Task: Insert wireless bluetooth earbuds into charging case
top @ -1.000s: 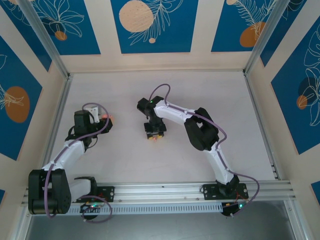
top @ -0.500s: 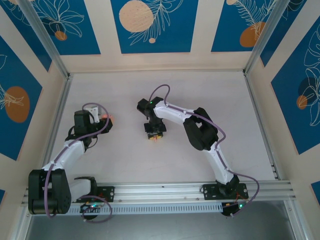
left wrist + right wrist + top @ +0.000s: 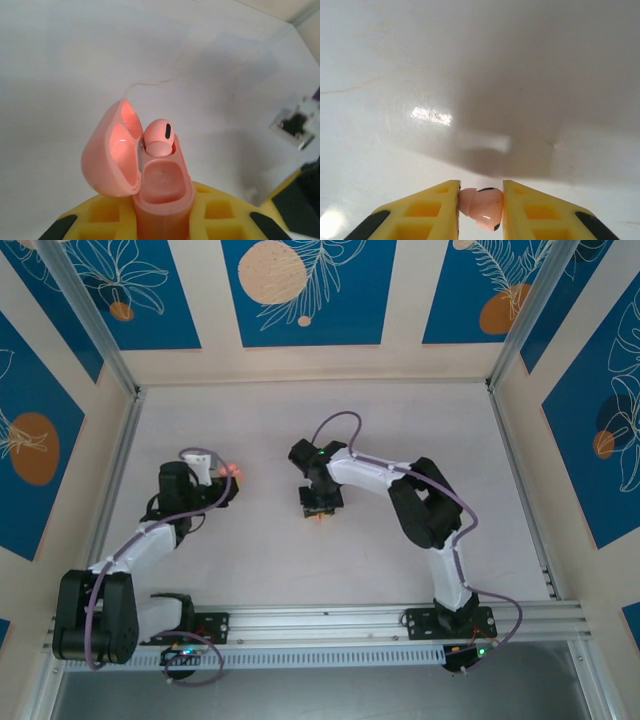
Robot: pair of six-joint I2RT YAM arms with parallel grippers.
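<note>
My left gripper (image 3: 160,212) is shut on the pink charging case (image 3: 162,197), which stands upright between the yellow fingers (image 3: 220,215). Its lid (image 3: 107,155) hangs open to the left. One pale pink earbud (image 3: 159,135) sits in the far slot and the near slot is empty. In the top view the case (image 3: 234,471) glows pink at the left gripper (image 3: 230,476), left of centre. My right gripper (image 3: 481,189) is shut on a second pale pink earbud (image 3: 482,205) just above the white table. It sits at the table's middle (image 3: 320,512), apart from the case.
The white table (image 3: 420,430) is ringed by cream walls with blue panels (image 3: 300,290). Aluminium posts (image 3: 110,470) run along both sides. A metal rail (image 3: 320,620) carrying both arm bases crosses the near edge.
The right jaws have narrowed onto the pink earbud and that gripper has shifted slightly right. The left arm has carried the case a little to the right, toward the middle.
</note>
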